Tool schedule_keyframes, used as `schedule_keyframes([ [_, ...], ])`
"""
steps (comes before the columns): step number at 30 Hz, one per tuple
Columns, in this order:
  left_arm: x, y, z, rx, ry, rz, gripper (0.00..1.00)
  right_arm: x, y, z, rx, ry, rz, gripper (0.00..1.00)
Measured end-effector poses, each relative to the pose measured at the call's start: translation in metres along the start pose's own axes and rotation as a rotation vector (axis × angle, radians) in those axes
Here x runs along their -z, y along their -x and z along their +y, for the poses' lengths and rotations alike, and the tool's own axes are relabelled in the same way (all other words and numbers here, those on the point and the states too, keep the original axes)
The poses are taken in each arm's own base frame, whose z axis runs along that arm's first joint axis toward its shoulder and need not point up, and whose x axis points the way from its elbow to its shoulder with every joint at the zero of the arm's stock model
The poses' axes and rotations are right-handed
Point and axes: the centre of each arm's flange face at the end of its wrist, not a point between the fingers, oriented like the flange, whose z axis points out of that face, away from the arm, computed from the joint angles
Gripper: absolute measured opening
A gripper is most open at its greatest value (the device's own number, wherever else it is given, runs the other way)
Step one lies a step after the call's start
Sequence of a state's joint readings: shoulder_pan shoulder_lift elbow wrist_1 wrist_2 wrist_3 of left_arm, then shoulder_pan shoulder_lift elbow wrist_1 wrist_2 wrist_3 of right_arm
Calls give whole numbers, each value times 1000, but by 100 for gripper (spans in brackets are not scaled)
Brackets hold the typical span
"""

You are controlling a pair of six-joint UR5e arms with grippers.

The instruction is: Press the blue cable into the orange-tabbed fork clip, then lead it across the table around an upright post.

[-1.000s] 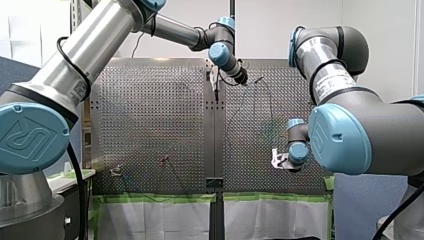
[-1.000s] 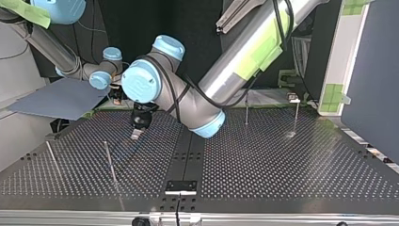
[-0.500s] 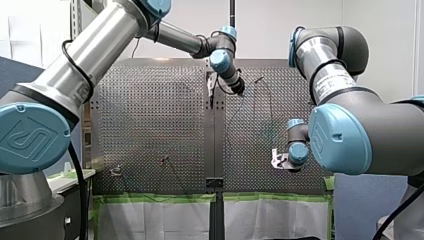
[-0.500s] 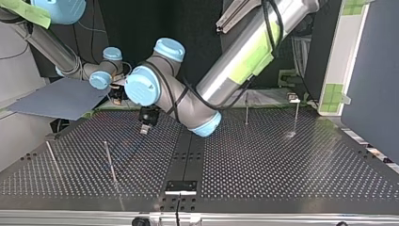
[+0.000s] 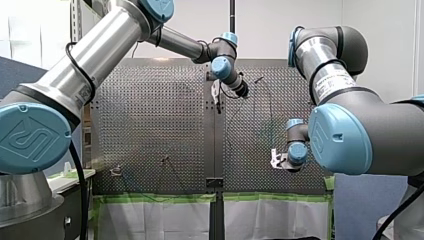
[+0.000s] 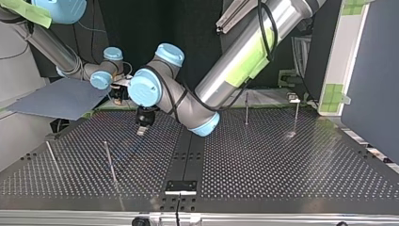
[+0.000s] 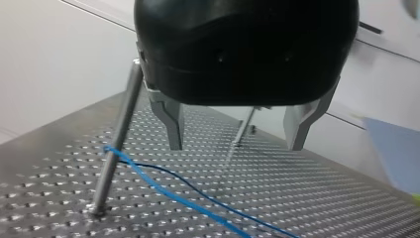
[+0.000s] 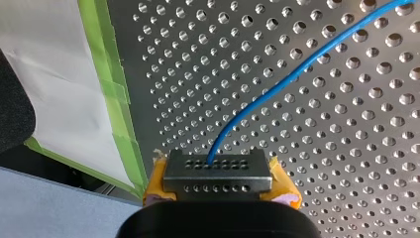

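The blue cable (image 7: 163, 186) lies on the perforated table and wraps around an upright post (image 7: 116, 144). My left gripper (image 7: 236, 148), black with metal fingers, hangs open above the cable and beside that post, with nothing between its fingers. It shows over the table's middle in the front view (image 5: 216, 95) and left of the middle in the top view (image 6: 141, 130). My right gripper (image 8: 218, 173), with yellow pads, is shut on a metal block with holes, which the blue cable (image 8: 277, 87) runs out of, near the table's taped edge. It sits low at the front view's right (image 5: 276, 160). I cannot make out the fork clip.
Thin upright posts stand on the table in the top view, two at its left (image 6: 109, 162) (image 6: 51, 157) and two at its right (image 6: 246, 113) (image 6: 296, 115). Green tape (image 8: 116, 99) lines the table edge by my right gripper. A grey-blue board (image 6: 61, 99) lies beyond it.
My left gripper has shifted a little, lower in the front view and slightly sideways in the top view, staying open. My right arm has not moved.
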State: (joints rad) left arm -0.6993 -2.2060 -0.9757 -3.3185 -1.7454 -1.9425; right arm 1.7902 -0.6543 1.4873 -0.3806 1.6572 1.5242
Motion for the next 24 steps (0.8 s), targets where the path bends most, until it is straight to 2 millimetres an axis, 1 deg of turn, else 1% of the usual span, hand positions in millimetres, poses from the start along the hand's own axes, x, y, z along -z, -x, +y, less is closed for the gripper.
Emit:
schedule_keyframes([
  [6,-8,6,4,69,2,-59,100,0,0,-1,2,0,0,0],
  [8,-13,6,7,93,4,-76,100,0,0,-1,3,-1,1,0],
  [12,-25,-7,10,131,-12,-81,100,1,0,-2,4,-1,1,0],
  [16,-42,-29,14,173,-33,-76,100,1,0,-3,4,-2,2,0],
  [17,-44,-31,15,183,-33,-80,100,1,0,-3,4,-2,2,0],
  [20,-50,-33,18,216,-36,-102,100,1,0,-4,5,-4,2,0],
  [24,-56,-30,20,263,-39,-141,100,1,0,-5,6,-5,2,0],
])
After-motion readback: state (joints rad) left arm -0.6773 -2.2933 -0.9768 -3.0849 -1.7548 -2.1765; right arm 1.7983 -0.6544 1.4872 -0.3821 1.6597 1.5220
